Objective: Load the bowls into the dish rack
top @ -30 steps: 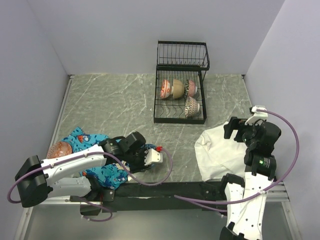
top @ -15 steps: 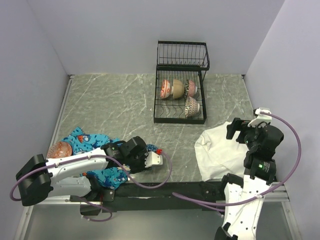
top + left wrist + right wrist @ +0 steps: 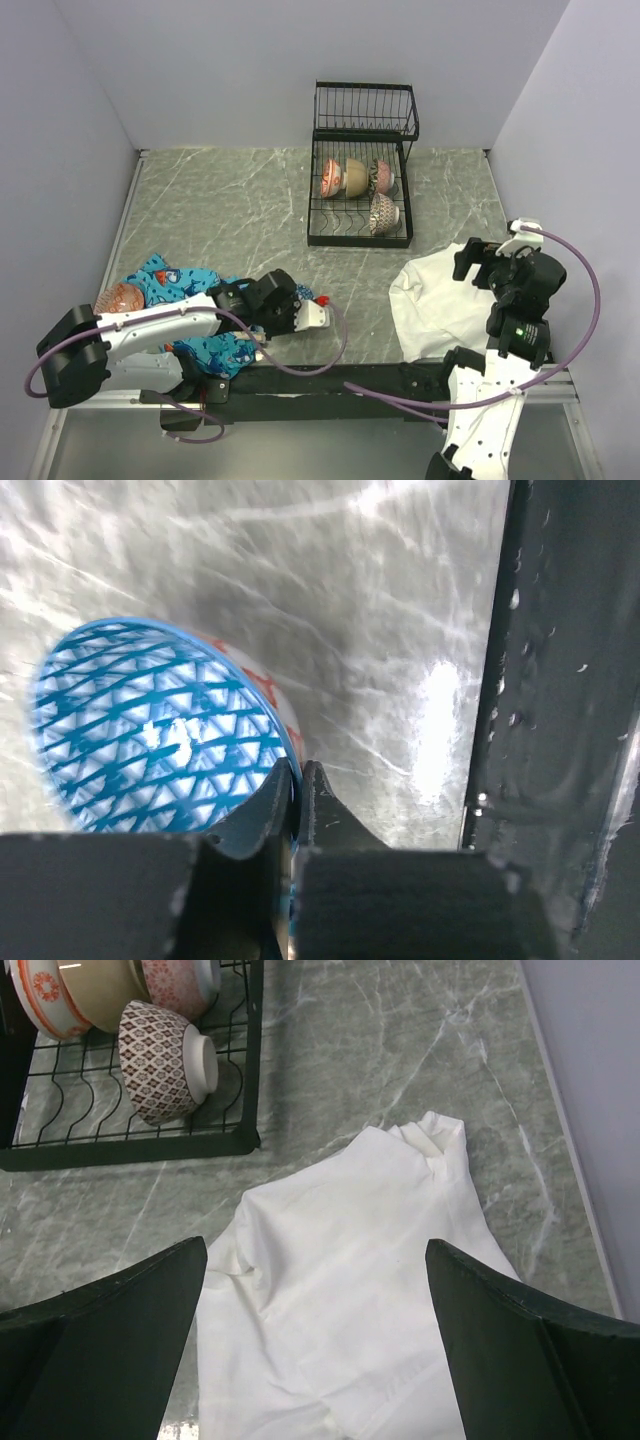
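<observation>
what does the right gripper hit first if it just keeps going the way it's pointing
Most likely the white cloth: in the wrist view it lies straight ahead, between the open jaws of the right gripper, though depth is unclear.

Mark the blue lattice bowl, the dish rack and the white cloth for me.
blue lattice bowl (image 3: 150, 730), left wrist view, on its patterned inside.
dish rack (image 3: 358, 240), top external view, on the base's front rail.
white cloth (image 3: 350, 1290), right wrist view, on the middle of the fabric.
</observation>
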Action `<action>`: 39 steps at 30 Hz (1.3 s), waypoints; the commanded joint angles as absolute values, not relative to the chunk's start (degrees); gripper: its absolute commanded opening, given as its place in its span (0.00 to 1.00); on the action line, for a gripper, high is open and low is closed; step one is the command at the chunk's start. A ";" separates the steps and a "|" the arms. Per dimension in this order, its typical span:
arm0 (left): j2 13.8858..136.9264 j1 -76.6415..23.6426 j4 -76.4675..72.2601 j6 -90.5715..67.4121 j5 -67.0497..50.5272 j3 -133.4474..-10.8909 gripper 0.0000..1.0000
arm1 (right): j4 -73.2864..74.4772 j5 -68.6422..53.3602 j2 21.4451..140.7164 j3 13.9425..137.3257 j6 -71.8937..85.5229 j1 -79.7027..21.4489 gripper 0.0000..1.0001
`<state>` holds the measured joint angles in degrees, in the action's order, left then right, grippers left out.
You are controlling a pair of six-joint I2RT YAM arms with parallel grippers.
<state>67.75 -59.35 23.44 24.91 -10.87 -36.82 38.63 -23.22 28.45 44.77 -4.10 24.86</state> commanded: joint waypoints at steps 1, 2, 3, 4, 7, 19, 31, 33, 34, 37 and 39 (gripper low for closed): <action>66.80 -59.41 28.82 26.19 -14.41 -46.02 0.01 | 37.97 -22.94 31.11 47.28 -3.52 25.84 0.98; 66.62 -59.41 31.18 26.80 -14.85 -48.06 0.01 | 37.79 -23.29 32.07 48.42 -2.82 25.93 0.98; 66.53 -59.50 32.07 28.02 -15.72 -50.25 0.01 | 37.62 -23.73 34.08 49.04 -2.38 26.10 0.98; 66.71 -59.41 32.78 28.56 -15.82 -54.71 0.01 | 37.27 -24.17 35.32 49.56 -2.03 26.28 0.98; 69.33 -59.33 34.36 31.02 -15.73 -63.50 0.01 | 35.86 -25.13 40.50 51.94 -0.79 26.46 0.98; 94.64 -41.32 21.39 15.32 -35.81 -90.86 0.01 | 29.71 -26.55 60.55 62.12 0.54 22.95 0.97; 111.44 -34.28 -21.08 -30.48 -60.03 -94.92 0.01 | 27.52 -24.26 71.45 68.65 -4.39 13.45 0.97; 113.89 -32.61 -27.04 -35.56 -58.46 -93.96 0.01 | 27.33 -22.42 71.72 68.56 -4.31 13.45 0.96; 114.69 -31.74 -30.64 -43.60 -57.84 -93.17 0.01 | 27.68 -21.89 71.81 68.90 -4.22 13.53 0.97; 116.80 -29.18 -39.37 -51.31 -54.32 -89.91 0.01 | 29.87 -21.97 72.42 69.96 -4.92 13.54 0.97; 118.12 -28.57 -44.34 -53.34 -54.49 -88.87 0.01 | 30.41 -21.45 72.86 70.49 -5.36 13.36 0.97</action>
<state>116.46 -31.55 -25.34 -40.10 -54.61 -90.52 30.37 -22.96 72.12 66.67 -4.29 13.85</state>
